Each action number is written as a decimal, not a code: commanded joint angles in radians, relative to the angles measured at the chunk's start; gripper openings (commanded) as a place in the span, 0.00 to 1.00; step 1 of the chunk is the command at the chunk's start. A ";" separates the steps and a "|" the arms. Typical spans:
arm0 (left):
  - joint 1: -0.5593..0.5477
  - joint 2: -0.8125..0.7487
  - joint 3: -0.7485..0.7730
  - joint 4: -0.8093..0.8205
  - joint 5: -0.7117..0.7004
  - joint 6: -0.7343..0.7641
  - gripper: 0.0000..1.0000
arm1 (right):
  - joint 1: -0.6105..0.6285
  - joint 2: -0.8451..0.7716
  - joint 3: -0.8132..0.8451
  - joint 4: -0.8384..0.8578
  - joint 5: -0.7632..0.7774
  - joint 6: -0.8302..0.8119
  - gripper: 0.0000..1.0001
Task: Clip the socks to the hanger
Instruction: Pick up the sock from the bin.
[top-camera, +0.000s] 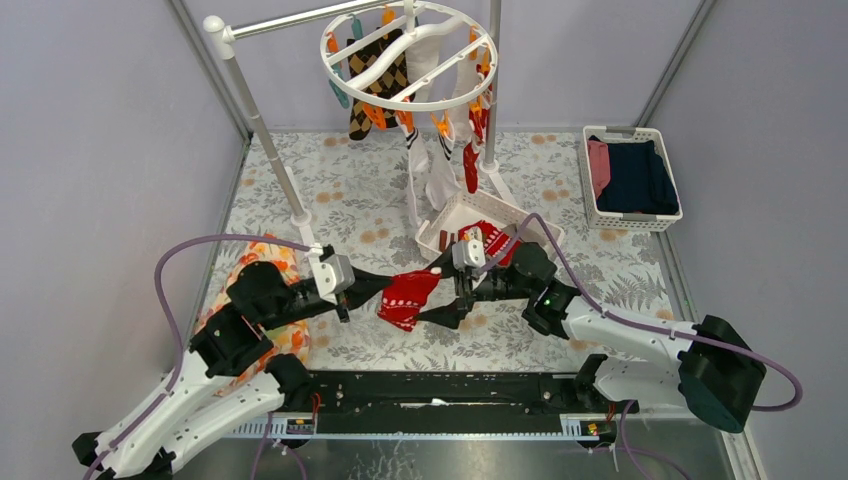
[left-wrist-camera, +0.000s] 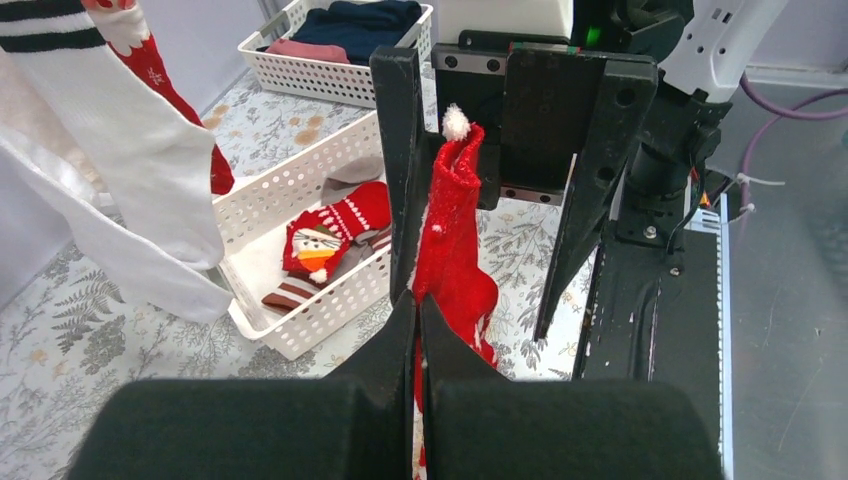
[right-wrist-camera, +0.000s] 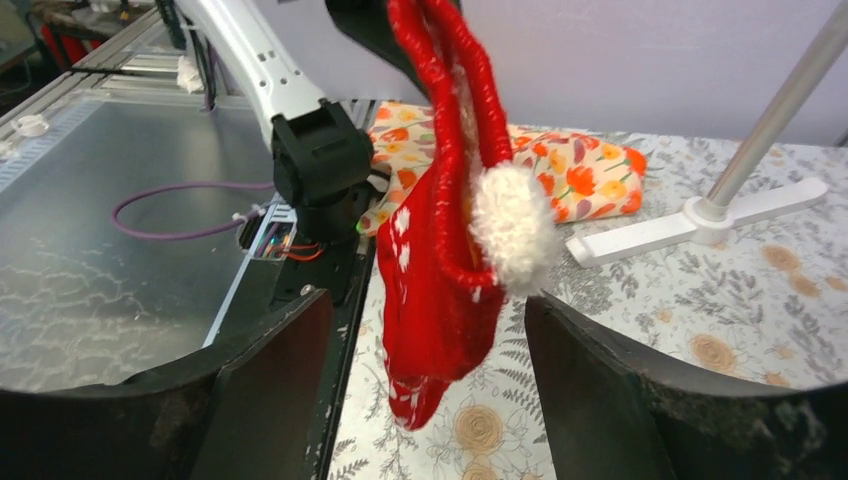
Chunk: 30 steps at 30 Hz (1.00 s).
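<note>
Red knit fills the left gripper (left-wrist-camera: 418, 305): its black fingers are clamped tight on the cuff edge of a Christmas sock (left-wrist-camera: 450, 250), which rises from them to a white pom-pom (left-wrist-camera: 456, 122). The right gripper (left-wrist-camera: 472, 312) stands open around that sock, one finger on each side and neither touching it.

My right wrist camera gives me the texture. The ribbed cuff loops over, the pom-pom (right-wrist-camera: 513, 225) is fluffy, white flecks dot the sock (right-wrist-camera: 440, 290), and a padded orange floral cloth (right-wrist-camera: 580, 165) lies beyond.

Only the left wrist and top views look into the white slatted basket (left-wrist-camera: 300, 195), where another red sock (left-wrist-camera: 325, 230) with a face on it lies.

Only the top camera shows the hanger (top-camera: 436, 103). It is a round white ring well behind both arms, already carrying hung socks (top-camera: 375, 75), while the held sock (top-camera: 408, 295) hangs above the table between the grippers.
</note>
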 joint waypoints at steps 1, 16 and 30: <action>-0.004 -0.042 -0.054 0.145 -0.034 -0.092 0.00 | 0.010 -0.028 -0.027 0.178 0.077 0.069 0.77; -0.004 -0.098 -0.139 0.251 -0.085 -0.196 0.00 | 0.010 -0.037 -0.065 0.340 0.116 0.192 0.55; -0.004 -0.130 -0.217 0.379 -0.119 -0.298 0.00 | 0.010 -0.027 -0.080 0.415 0.180 0.252 0.07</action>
